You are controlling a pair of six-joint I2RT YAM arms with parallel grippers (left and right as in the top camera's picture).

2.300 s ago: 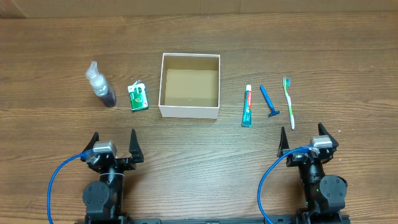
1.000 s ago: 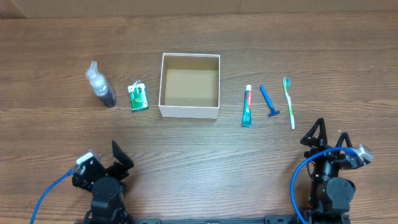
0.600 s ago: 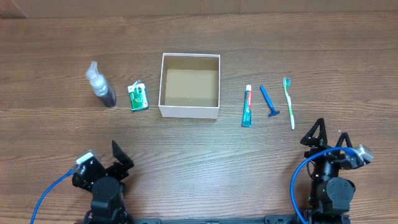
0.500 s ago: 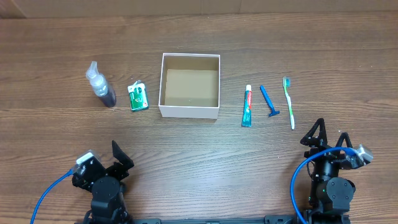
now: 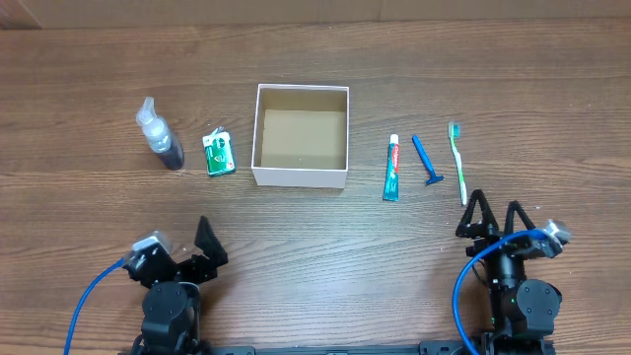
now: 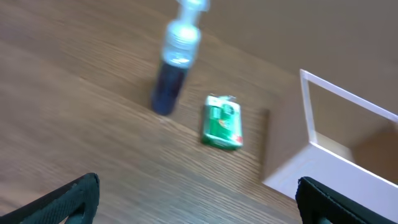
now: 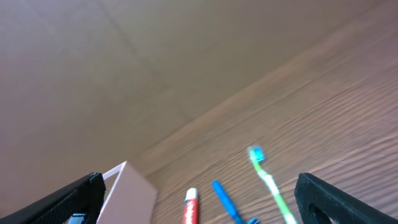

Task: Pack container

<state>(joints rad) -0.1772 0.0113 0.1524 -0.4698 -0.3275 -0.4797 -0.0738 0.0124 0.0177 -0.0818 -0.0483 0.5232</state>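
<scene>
Left gripper (image 6: 196, 186) sits low at the near edge of the table (image 5: 296, 247), its two fingers spread wide with nothing between them. Right gripper (image 5: 494, 205) is near the same edge on the other side, its jaws likewise wide apart and empty. Neither gripper touches anything.

The container (image 5: 301, 177) stands upright on the table beyond both arms, its open top showing a brown cardboard floor inside white walls, with nothing in it. It lies ahead of the left gripper and off to that gripper's right, and ahead of the right gripper and well to its left, nearer the left arm than the right. In the left wrist view, which is blurred, the container's near corner and white wall fill the right side, above the right-hand fingertip. In the right wrist view, also blurred and tilted upward, only a white corner of it shows at the lower left, beside the left-hand fingertip.

To the left of the container lie a green packet (image 5: 219, 155), just beside it, and a spray bottle (image 5: 161, 138) with dark liquid farther out. To its right lie a toothpaste tube (image 5: 392, 169), a blue razor (image 5: 426, 161) and a green-and-white toothbrush (image 5: 457, 163), side by side and apart from one another. The toothbrush handle ends close ahead of the right gripper's fingers
</scene>
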